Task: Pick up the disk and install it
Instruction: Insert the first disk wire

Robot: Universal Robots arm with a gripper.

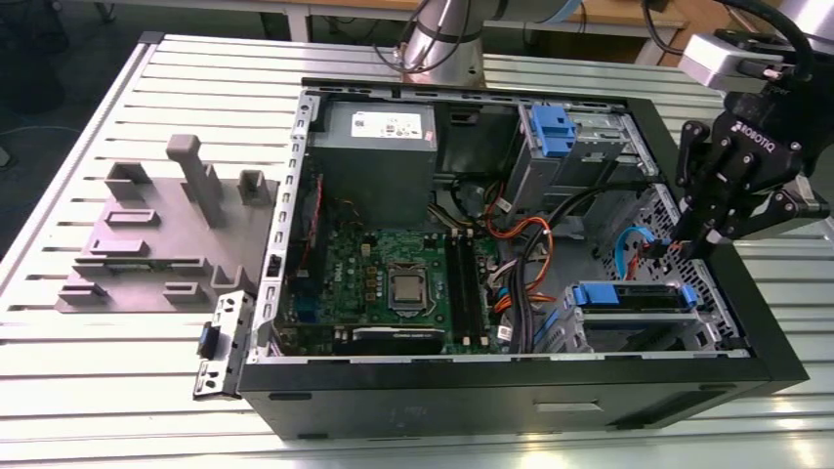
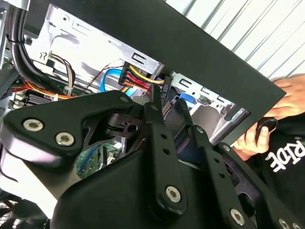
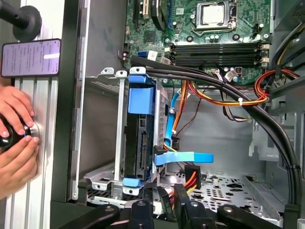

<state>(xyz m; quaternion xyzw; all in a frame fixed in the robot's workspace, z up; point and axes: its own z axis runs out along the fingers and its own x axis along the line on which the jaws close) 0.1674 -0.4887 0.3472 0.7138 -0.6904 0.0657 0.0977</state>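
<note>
Hovering the gripper (image 1: 688, 244) just inside one wall of the computer case (image 1: 521, 371), fingers (image 3: 141, 210) standing a little apart and clamped on nothing that shows. Looking straight at the disk (image 3: 140, 138), which is sitting on edge between its blue rails in the grey cage (image 3: 107, 179) at that same corner of the case, well clear of the fingers. Judging the step in hand as the approach to the black cable connector, so:

- Lining both fingers up with the black cable connector.
- Reaching for the connector on the red, yellow and orange cables (image 3: 190, 176) and steering around the flat blue cable (image 3: 183, 157); snagging that is the likeliest fault.
- Going in slowly, parallel to the cage walls.
- Minding the hand (image 3: 14, 129) resting on the surface just outside the case.
</note>
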